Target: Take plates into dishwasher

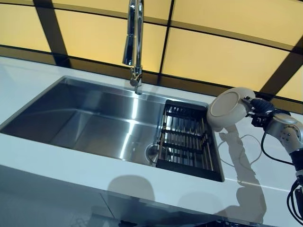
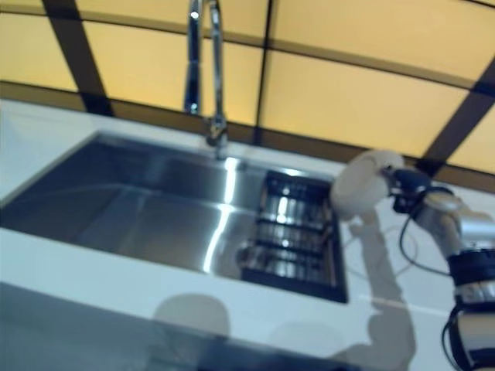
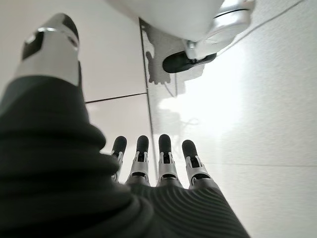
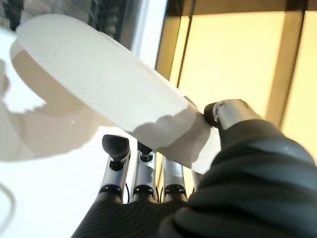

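Note:
A white plate (image 1: 227,108) hangs tilted in the air just past the sink's right end, over the white counter (image 1: 255,163). My right hand (image 1: 259,108) is shut on its rim. In the right wrist view the plate (image 4: 109,84) lies pinched between the thumb (image 4: 233,113) on one face and the fingers (image 4: 143,176) on the other. My left hand (image 3: 163,163) shows only in its own wrist view, open with straight fingers and holding nothing, over a pale tiled surface. No dishwasher is in view.
A steel sink (image 1: 85,118) is set into the counter, with a dark slatted rack (image 1: 184,137) standing in its right end. A tall chrome faucet (image 1: 135,42) rises behind the basin. Yellow panels with dark bars form the back wall.

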{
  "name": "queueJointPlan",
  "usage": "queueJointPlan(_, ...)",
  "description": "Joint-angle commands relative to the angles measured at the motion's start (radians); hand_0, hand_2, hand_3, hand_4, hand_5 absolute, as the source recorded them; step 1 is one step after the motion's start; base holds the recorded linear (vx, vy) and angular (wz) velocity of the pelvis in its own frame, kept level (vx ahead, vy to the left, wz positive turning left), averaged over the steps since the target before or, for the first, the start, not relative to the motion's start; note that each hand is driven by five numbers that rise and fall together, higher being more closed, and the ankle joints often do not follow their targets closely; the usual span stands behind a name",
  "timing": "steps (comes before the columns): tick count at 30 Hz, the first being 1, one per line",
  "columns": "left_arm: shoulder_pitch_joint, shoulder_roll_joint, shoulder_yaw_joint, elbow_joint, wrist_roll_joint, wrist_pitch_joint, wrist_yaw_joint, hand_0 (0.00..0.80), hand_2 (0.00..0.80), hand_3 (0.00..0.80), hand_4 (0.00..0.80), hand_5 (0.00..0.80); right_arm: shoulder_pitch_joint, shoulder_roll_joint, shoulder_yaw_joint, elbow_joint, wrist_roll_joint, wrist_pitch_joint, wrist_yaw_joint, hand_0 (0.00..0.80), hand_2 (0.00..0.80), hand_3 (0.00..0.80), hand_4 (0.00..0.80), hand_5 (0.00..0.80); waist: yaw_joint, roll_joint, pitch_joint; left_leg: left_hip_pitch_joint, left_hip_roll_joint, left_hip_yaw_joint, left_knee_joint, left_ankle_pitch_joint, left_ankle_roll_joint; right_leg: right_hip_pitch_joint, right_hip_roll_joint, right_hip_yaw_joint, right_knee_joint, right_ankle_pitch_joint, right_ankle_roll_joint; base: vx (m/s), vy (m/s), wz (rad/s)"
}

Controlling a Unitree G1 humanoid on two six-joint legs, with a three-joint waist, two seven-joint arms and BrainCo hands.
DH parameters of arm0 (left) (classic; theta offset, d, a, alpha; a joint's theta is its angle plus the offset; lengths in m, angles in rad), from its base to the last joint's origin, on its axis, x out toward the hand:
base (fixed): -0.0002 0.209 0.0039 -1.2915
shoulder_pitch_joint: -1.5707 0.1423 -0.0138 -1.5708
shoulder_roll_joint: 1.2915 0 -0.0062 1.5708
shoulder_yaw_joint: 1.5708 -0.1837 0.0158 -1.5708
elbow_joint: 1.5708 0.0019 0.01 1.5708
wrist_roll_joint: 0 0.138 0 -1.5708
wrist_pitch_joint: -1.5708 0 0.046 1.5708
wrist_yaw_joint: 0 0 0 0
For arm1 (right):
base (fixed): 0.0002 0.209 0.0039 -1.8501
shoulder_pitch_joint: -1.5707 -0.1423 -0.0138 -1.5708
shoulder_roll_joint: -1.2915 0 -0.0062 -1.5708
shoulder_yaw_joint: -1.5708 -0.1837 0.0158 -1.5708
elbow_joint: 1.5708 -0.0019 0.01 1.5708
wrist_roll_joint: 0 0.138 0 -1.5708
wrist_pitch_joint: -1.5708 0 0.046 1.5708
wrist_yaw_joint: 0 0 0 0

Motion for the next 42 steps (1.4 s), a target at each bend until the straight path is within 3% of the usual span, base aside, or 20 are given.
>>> queueJointPlan(1,-0.013,0.013,-0.023,0.032,-0.038,-0.036,0.012,0.000,0.000,0.000,0.000,0.000,-0.073,-0.107,-0.001,-0.049,0.007,-0.094,0.008,0.800,0.800,0.800,0.800,0.800,0.012,0.000,-0.072,-0.043,0.034,-0.017,0.134,-0.119,-0.013,-0.023,-0.047,0.005,0.118,-0.014,0.073,-0.119,0.154,-0.20)
queueJointPlan(6,-0.013,0.012,-0.015,0.051,-0.023,-0.042,0.012,0.000,0.000,0.000,0.000,0.000,-0.074,-0.129,-0.011,-0.069,0.012,-0.139,-0.009,0.800,0.800,0.800,0.800,0.800,-0.003,-0.010,-0.086,-0.049,0.012,-0.018,0.146,-0.134,0.000,-0.051,-0.053,0.039,0.104,0.029,0.092,-0.072,0.123,-0.21)
queueJointPlan(11,-0.001,0.016,-0.013,0.067,-0.008,-0.040,0.011,0.000,0.000,0.000,0.000,0.000,-0.061,-0.150,-0.020,-0.083,-0.010,-0.158,-0.024,0.800,0.800,0.800,0.800,0.800,-0.017,-0.014,-0.095,-0.045,0.006,-0.004,0.143,-0.142,-0.003,-0.090,-0.052,0.044,0.093,0.073,0.101,-0.007,0.077,-0.26)
queueJointPlan(12,0.008,0.024,-0.003,0.079,-0.003,-0.035,0.014,0.000,0.000,0.000,0.000,0.000,-0.052,-0.159,-0.029,-0.097,-0.050,-0.175,-0.048,0.800,0.800,0.800,0.800,0.800,-0.028,-0.019,-0.092,-0.033,0.008,0.025,0.135,-0.149,-0.006,-0.129,-0.055,0.010,0.104,0.105,0.107,-0.031,0.078,-0.46)
queueJointPlan(14,0.013,0.033,0.006,0.085,-0.009,-0.030,0.015,0.000,0.000,0.000,0.000,0.000,-0.047,-0.165,-0.037,-0.120,-0.050,-0.175,-0.066,0.800,0.800,0.800,0.800,0.800,-0.032,-0.021,-0.090,-0.029,0.011,0.055,0.126,-0.149,-0.004,-0.148,-0.057,-0.018,0.123,0.115,0.109,-0.050,0.065,-0.59)
queueJointPlan(20,0.014,0.043,0.037,0.095,-0.022,-0.014,0.010,0.000,0.000,0.000,0.000,0.000,-0.010,-0.204,-0.080,-0.178,-0.052,-0.153,-0.103,0.800,0.800,0.800,0.800,0.800,-0.026,-0.024,-0.101,-0.043,0.038,0.143,0.113,-0.133,0.006,-0.125,-0.085,-0.085,0.187,0.085,0.093,-0.105,0.006,-0.48)
queueJointPlan(26,0.013,0.043,0.036,0.093,-0.047,-0.012,0.017,0.000,0.000,0.000,0.000,0.000,0.035,-0.256,-0.119,-0.205,-0.079,-0.147,-0.090,0.800,0.800,0.800,0.800,0.800,-0.016,-0.029,-0.129,-0.081,0.074,0.209,0.126,-0.116,0.006,-0.055,-0.141,-0.097,0.235,0.078,0.093,-0.156,-0.070,-0.17)
queueJointPlan(31,0.000,0.052,0.031,0.087,-0.053,-0.012,0.021,0.000,0.000,0.000,0.000,0.000,0.032,-0.327,-0.133,-0.209,-0.258,-0.142,-0.063,0.800,0.800,0.800,0.800,0.800,-0.026,-0.041,-0.155,-0.093,0.110,0.261,0.106,-0.090,-0.006,-0.020,-0.177,-0.084,0.252,0.108,0.123,-0.103,-0.149,-0.91)
queueJointPlan(37,-0.011,0.069,0.056,0.086,-0.041,-0.006,0.035,0.000,0.000,0.000,0.000,0.000,0.035,-0.451,-0.138,-0.262,-0.487,-0.206,-0.043,0.800,0.800,0.800,0.800,0.800,-0.050,-0.063,-0.172,-0.086,0.144,0.303,0.073,-0.061,-0.023,-0.016,-0.133,-0.092,0.205,0.066,0.130,-0.113,-0.266,-0.68)
queueJointPlan(40,-0.008,0.069,0.078,0.086,-0.021,-0.001,0.035,0.000,0.000,0.000,0.000,0.000,0.058,-0.512,-0.146,-0.349,-0.611,-0.322,-0.043,0.800,0.800,0.800,0.800,0.800,-0.060,-0.064,-0.174,-0.088,0.163,0.304,0.073,-0.048,-0.033,-0.015,-0.095,-0.094,0.190,0.020,0.122,-0.102,-0.268,-0.92)
queueJointPlan(42,0.000,0.062,0.085,0.088,-0.010,-0.007,0.031,0.000,0.000,0.000,0.000,0.000,0.069,-0.527,-0.146,-0.383,-0.527,-0.281,-0.032,0.800,0.800,0.800,0.800,0.800,-0.066,-0.059,-0.177,-0.086,0.174,0.302,0.064,-0.036,-0.041,-0.017,-0.075,-0.090,0.183,-0.010,0.117,-0.076,-0.189,-0.70)
